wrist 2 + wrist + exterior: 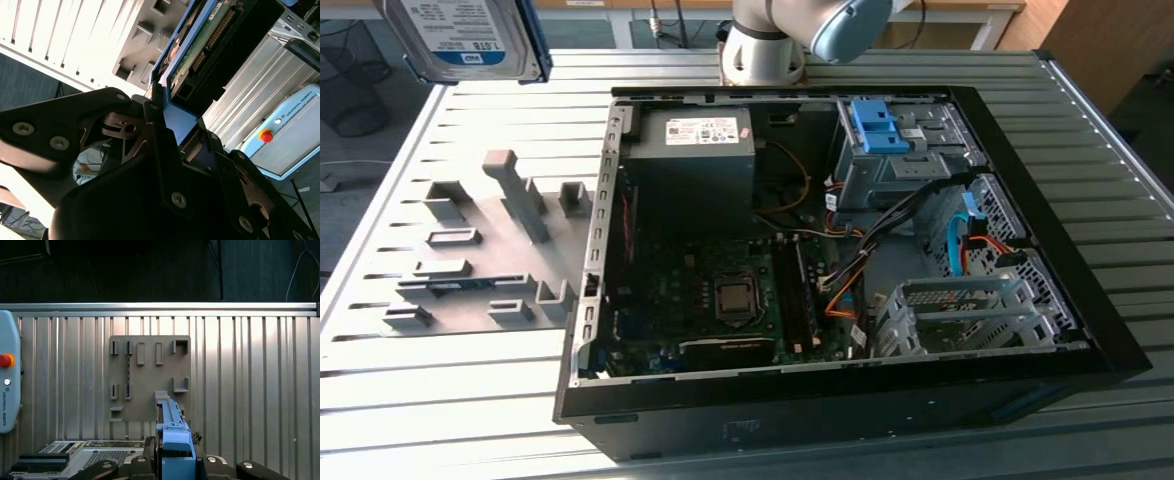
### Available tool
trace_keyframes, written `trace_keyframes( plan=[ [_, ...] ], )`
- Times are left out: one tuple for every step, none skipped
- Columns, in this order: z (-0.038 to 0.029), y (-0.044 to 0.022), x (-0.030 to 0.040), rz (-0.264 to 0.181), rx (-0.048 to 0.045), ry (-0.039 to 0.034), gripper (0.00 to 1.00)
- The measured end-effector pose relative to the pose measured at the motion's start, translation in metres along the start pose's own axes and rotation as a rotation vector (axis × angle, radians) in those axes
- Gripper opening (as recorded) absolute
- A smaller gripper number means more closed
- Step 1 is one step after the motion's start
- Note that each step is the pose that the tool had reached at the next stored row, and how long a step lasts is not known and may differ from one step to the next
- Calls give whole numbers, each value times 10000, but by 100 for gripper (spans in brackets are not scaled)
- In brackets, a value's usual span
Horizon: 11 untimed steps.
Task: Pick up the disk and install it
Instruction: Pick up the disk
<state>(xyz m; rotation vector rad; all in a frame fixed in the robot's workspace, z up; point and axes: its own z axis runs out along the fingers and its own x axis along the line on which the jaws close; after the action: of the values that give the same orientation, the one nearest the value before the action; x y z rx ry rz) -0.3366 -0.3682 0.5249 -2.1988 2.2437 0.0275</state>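
Ribbed aluminium table [440, 400] carries the whole setup, and the disk [460, 35] hangs above its far corner on the exterior view's left, lifted clear of everything, label side facing that camera. In the first wrist view the disk [170, 415] is seen edge-on, one blue rail uppermost, its long axis running straight out from the gripper. Below it lies an open computer case [854, 400] on its side, well apart from the disk. Beside the case, on the exterior view's left, a grey fixture board [467, 290] with slots and pegs rests flat on the table. Inside the case sit a grey power supply [694, 165], a perforated metal drive cage [967, 315] and a blue latch [878, 125] over the upper bay. The gripper [177, 122] is closed on the disk, black fingers [150, 112] pressing the blue rail from both sides, green circuit board showing beyond.
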Motion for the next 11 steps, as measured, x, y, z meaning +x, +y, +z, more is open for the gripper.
trace_keyframes(
  plan=[
    [0,-14,0,0,0,0,36],
    [-1,-35,-1,0,0,0,36],
    [-1,-67,-1,0,1,0,36],
    [-1,-102,-2,0,0,0,36],
    [-2,-137,-2,0,0,0,36],
    [-2,-171,-3,0,0,0,36],
    [-2,-201,-4,0,0,0,36],
    [-2,-236,-5,0,0,0,36],
    [-3,-273,-5,0,1,-1,36],
    [-4,-306,-6,0,0,0,36],
    [-4,-338,-7,0,0,0,36]
  ],
)
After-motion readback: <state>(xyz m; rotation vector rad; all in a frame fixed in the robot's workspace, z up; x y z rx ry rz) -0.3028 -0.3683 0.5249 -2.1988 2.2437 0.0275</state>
